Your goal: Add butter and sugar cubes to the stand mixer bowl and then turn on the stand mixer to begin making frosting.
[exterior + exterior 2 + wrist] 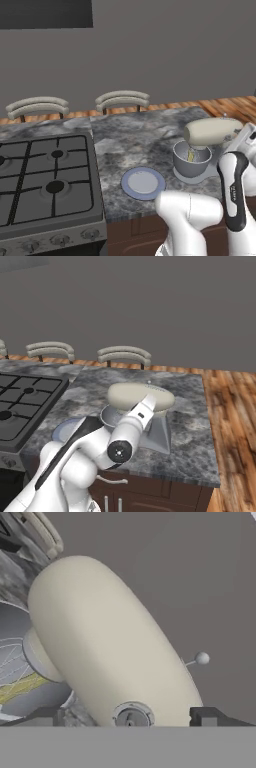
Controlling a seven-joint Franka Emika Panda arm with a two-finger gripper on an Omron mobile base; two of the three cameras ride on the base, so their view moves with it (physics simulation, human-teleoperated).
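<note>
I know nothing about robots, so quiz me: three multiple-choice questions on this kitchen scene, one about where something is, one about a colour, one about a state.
1. Where does the plate lie?
A. on the stove
B. on the counter between stove and stand mixer
C. on a chair

2. What colour is the head of the stand mixer?
A. cream-beige
B. red
C. black

3. How do the fingers of the tool stand?
A. clamped on the butter
B. pressed shut together
C. wide apart, holding nothing

Answers: B, the plate rests on the stone counter left of the stand mixer bowl; A, the rounded head is cream; C, the hand view shows both tips far apart, flanking the head.
</note>
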